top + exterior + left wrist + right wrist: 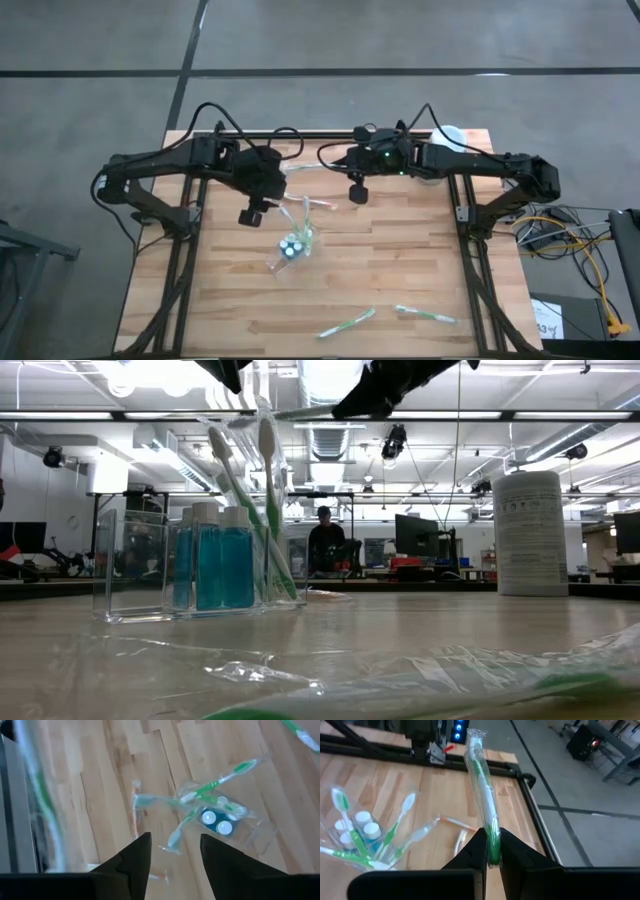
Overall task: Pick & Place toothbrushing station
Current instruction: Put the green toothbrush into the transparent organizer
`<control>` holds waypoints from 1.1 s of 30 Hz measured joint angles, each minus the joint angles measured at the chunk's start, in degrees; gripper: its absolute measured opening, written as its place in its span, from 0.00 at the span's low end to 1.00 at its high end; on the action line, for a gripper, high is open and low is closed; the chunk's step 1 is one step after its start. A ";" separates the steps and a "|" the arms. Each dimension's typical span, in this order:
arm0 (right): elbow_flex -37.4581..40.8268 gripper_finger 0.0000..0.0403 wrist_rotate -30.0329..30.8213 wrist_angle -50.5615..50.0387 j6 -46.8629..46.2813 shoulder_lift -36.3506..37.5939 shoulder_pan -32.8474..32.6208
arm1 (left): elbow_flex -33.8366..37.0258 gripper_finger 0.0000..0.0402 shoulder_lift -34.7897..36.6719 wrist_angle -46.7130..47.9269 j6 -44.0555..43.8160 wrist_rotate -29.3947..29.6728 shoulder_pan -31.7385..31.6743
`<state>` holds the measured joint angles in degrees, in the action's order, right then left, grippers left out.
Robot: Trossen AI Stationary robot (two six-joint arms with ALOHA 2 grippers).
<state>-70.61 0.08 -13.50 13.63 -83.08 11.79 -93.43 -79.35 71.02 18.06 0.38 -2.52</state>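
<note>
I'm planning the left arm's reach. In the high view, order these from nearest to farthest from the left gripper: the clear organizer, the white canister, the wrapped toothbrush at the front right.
From the left gripper:
1. Clear organizer, just beside it toward the table's front and middle.
2. White canister, at the back right corner.
3. Wrapped toothbrush, at the front right; it looks slightly farther than the canister, but the two are close.

In the low view both grippers are cut off by the top edge, so only dark undersides show, and the crinkled plastic wrap lying closest to the lens is a blur. In the left wrist view a wrapped toothbrush is smeared and runs off the frame, while another toothbrush is clipped at the corner. From above, the bottles in the clear holder are too small to read.
</note>
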 joint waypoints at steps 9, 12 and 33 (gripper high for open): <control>-0.07 0.06 3.80 -5.58 -1.74 7.41 -0.20 | 0.00 0.45 0.00 -3.63 12.40 0.08 0.00; -0.08 0.06 4.69 -9.29 -4.05 9.95 -0.23 | 0.01 0.45 0.00 -3.56 11.71 0.07 0.00; -0.07 0.06 4.48 -10.43 -2.71 17.87 -2.87 | 11.20 0.45 3.07 -37.83 2.43 -6.34 -2.61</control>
<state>-70.67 4.55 -23.93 10.92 -65.21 8.92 -82.23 -76.28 33.18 20.50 -5.96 -5.13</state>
